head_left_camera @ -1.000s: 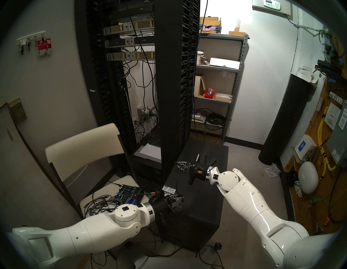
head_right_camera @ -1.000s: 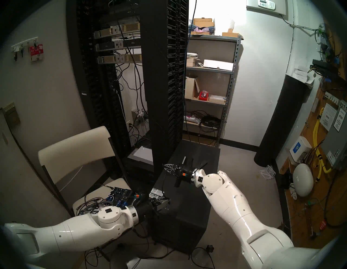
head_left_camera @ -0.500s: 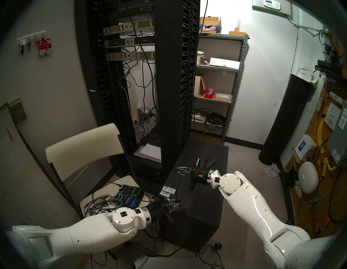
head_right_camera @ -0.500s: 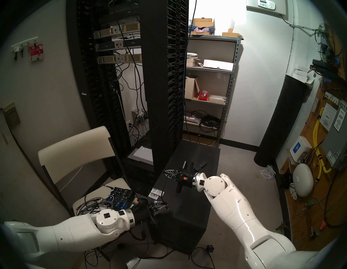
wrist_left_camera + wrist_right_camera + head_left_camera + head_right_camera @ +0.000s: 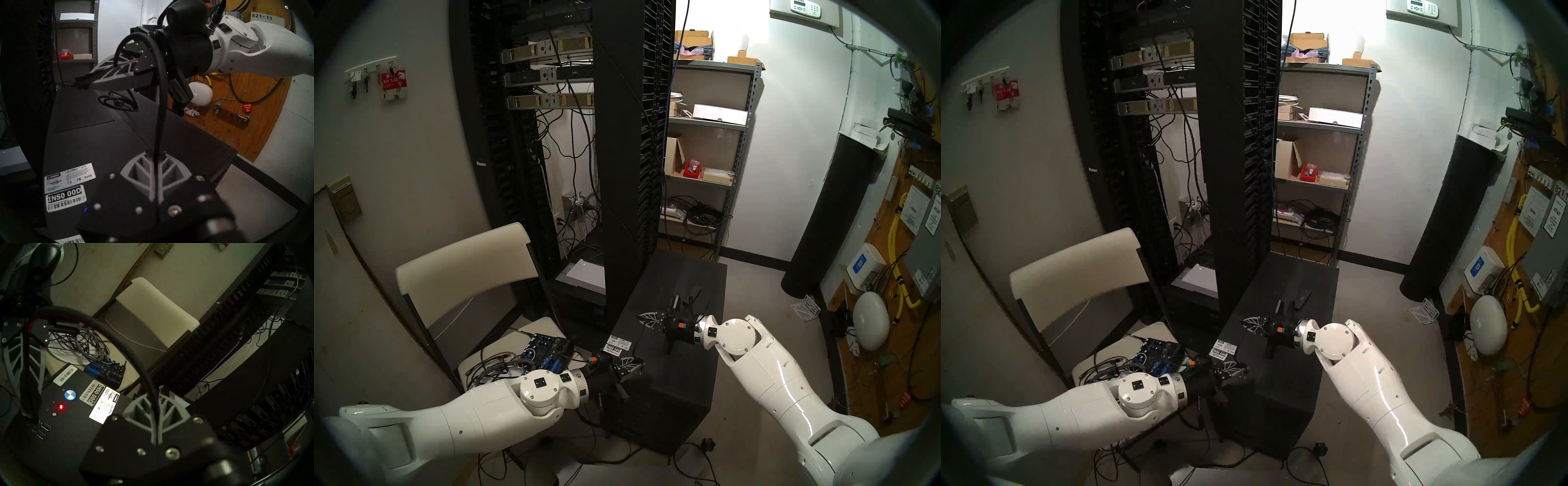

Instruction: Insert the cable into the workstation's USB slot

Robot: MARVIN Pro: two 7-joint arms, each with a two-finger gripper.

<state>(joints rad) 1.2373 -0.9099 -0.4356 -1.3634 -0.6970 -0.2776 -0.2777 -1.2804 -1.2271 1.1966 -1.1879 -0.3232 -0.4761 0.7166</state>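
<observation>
The black workstation [image 5: 680, 373] stands on the floor between my arms, its power button lit blue and a red light [image 5: 60, 407] beside it. My left gripper [image 5: 640, 365] is shut on the thin black cable [image 5: 160, 101] at the front left corner of the top. Its fingertips [image 5: 32, 417] point down right beside two blue USB slots [image 5: 45, 426], and the plug is hidden between them. The cable arcs up to my right gripper [image 5: 640, 317], shut on it above the top's middle. A loose coil [image 5: 119, 101] and the flat adapter box [image 5: 1301, 298] lie on the top.
The tall black server rack [image 5: 626, 135] rises right behind the workstation. A cream folding chair [image 5: 466, 264] at the left carries a blue mixer [image 5: 548, 353] and tangled cables. A metal shelf [image 5: 704, 152] and a black cylinder [image 5: 833, 220] stand at the back right.
My right gripper has drawn back toward me along the workstation's top with the cable, uncovering the adapter box. The left wrist has turned and settled at the front corner.
</observation>
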